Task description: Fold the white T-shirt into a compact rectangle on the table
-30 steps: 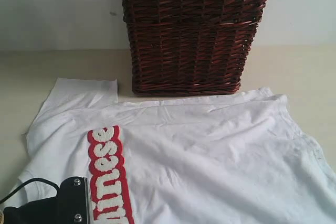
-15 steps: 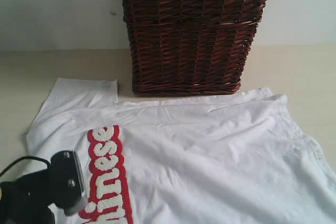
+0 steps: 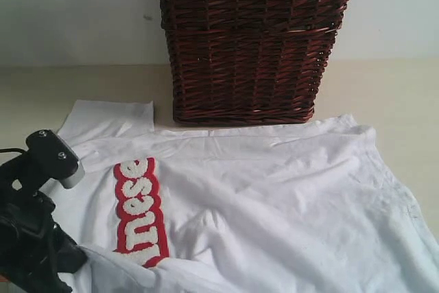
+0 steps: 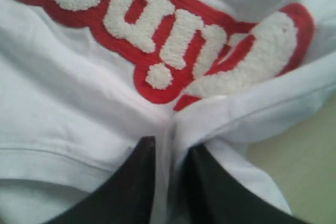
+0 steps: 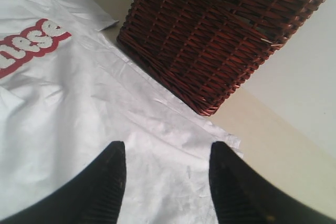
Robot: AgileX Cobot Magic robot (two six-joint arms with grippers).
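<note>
The white T-shirt (image 3: 274, 197) lies spread on the table (image 3: 384, 94) with its red-outlined lettering (image 3: 140, 211) at the left. My left gripper (image 4: 169, 148) is shut on a pinched fold of the shirt's edge (image 4: 236, 114) just below the lettering (image 4: 157, 30). In the exterior view the left arm (image 3: 38, 231) stands at the lower left, and the near-left edge of the shirt is lifted and folded over the end of the lettering. My right gripper (image 5: 167, 153) hangs open over the shirt (image 5: 79, 108) near its far corner, holding nothing; it is out of the exterior view.
A tall dark brown wicker basket (image 3: 250, 39) stands at the back, just behind the shirt's far edge, also close ahead in the right wrist view (image 5: 220, 30). Bare table (image 5: 273, 150) lies right of the basket. A sleeve (image 3: 110, 114) lies flat at the far left.
My left arm has moved toward the back of the table, pulling the shirt's near-left edge with it. The cloth now bunches and covers the lower letters. The rest of the shirt has wrinkled slightly.
</note>
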